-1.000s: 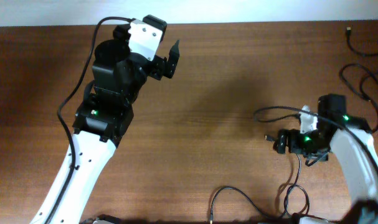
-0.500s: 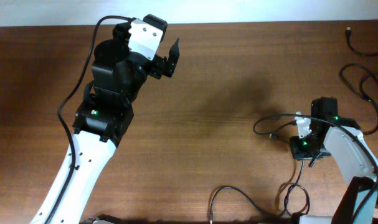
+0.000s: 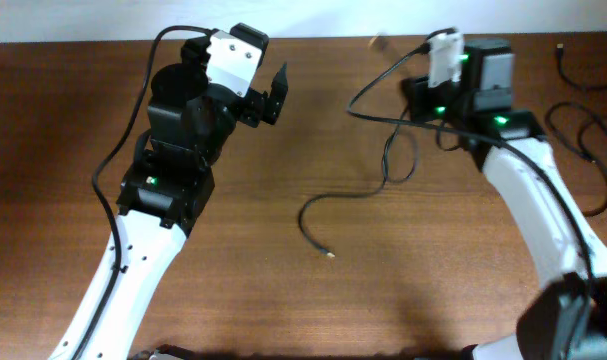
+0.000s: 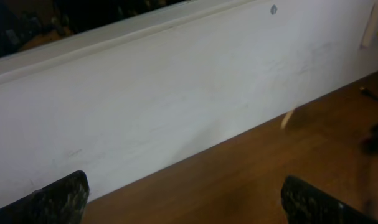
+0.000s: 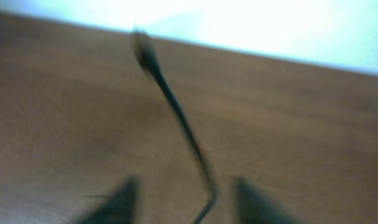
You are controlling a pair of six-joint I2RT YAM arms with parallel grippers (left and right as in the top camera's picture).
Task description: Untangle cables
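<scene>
Left fingers stand spread wide with nothing between them, up near the far edge of the table and facing a white wall. Right fingers are blurred; a thin black cord runs between them, but whether they pinch it I cannot tell. From that arm the cord droops onto the table, its silver tip lying mid-table. More cords lie at the right edge.

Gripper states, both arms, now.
Left gripper: open, empty.
Right gripper: cannot tell; a cable runs between its blurred fingers.
</scene>
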